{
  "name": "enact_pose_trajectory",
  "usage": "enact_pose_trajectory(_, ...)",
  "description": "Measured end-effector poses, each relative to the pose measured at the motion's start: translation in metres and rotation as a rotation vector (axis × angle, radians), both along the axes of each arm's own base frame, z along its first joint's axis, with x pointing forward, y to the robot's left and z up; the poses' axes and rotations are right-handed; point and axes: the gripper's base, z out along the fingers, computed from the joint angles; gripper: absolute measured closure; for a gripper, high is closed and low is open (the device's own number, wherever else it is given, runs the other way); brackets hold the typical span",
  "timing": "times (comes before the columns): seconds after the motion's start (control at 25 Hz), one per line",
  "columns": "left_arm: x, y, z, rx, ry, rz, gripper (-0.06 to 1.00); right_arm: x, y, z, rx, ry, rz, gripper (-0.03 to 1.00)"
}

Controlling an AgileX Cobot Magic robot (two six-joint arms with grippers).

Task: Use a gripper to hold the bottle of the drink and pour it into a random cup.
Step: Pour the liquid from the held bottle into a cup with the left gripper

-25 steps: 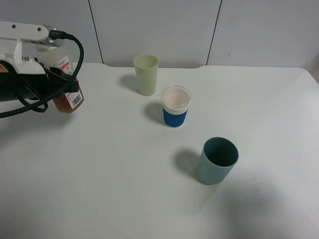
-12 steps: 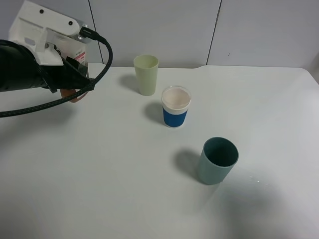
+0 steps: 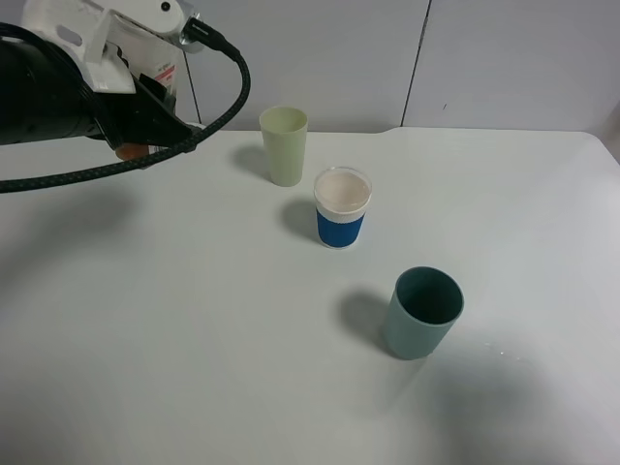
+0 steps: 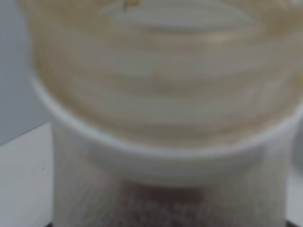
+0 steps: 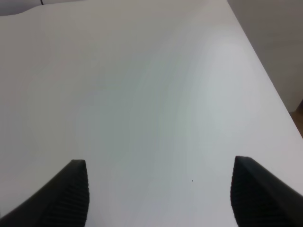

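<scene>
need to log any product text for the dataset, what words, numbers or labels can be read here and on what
No text can be read.
drink bottle: its label is a blur in the left wrist view. In the high view it is mostly hidden and too small to read.
blue-banded clear cup: no print shows.
pale green cup: no print shows.
dark teal cup: no print shows.
</scene>
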Motion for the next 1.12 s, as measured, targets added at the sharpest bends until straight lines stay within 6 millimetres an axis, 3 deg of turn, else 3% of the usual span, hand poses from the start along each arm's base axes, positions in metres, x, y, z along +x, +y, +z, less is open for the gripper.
enact_pose_trajectory(0.36, 0.007, -0.010, -0.001, 0.005, 0.003, 0.006, 0.58, 0.000, 0.000, 0.000, 0.000, 0.000, 0.000, 0.33)
enact_pose_trajectory(0.6, 0.021, -0.024, 0.001, 0.115, -0.009, 0.007, 0.58, 0.000, 0.000, 0.000, 0.000, 0.000, 0.000, 0.33)
enact_pose_trajectory(1.12, 0.033, -0.053, -0.035, 0.308, 0.069, -0.042, 0.58, 0.000, 0.000, 0.000, 0.000, 0.000, 0.000, 0.33)
